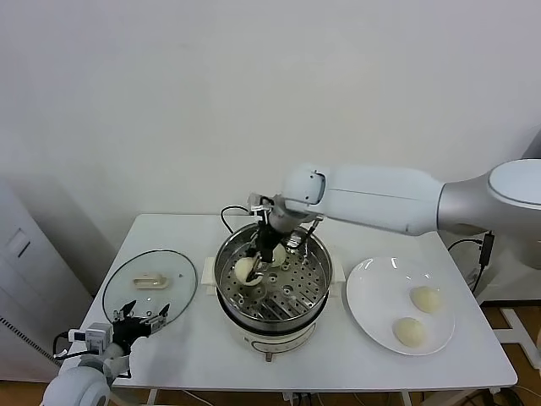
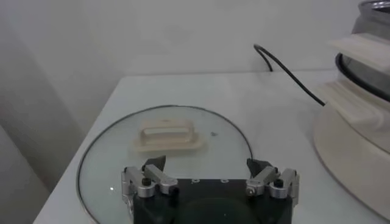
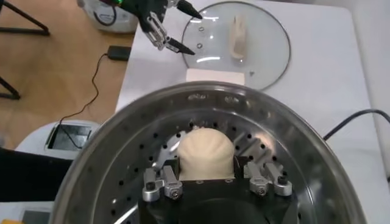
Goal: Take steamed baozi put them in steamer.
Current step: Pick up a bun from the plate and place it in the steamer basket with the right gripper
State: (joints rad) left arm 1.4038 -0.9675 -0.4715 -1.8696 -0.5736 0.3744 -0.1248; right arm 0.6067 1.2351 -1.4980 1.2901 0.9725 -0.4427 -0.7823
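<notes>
Nearest the body, the left gripper [image 1: 139, 315] waits at the counter's [image 1: 194, 351] front left edge, fingers spread wide and empty, just over the near rim of the glass lid [image 1: 150, 285] lying flat; it is well apart from any bun. Further in, the steamer [image 1: 272, 283] stands mid-counter; the right gripper [image 3: 214, 176] reaches down inside it, fingers closed part-way on one steamed baozi [image 3: 206, 153], held low over the perforated tray. A second bun [image 1: 247, 270] appears to rest on the tray just beside it (whether the two touch I cannot tell). The held bun is round, with no real long axis or heading; it sits directly between the fingers, so release seems the coming move. To the right, the white plate [image 1: 372, 292] carries two more buns [image 1: 425, 298], nearer the right arm.
</notes>
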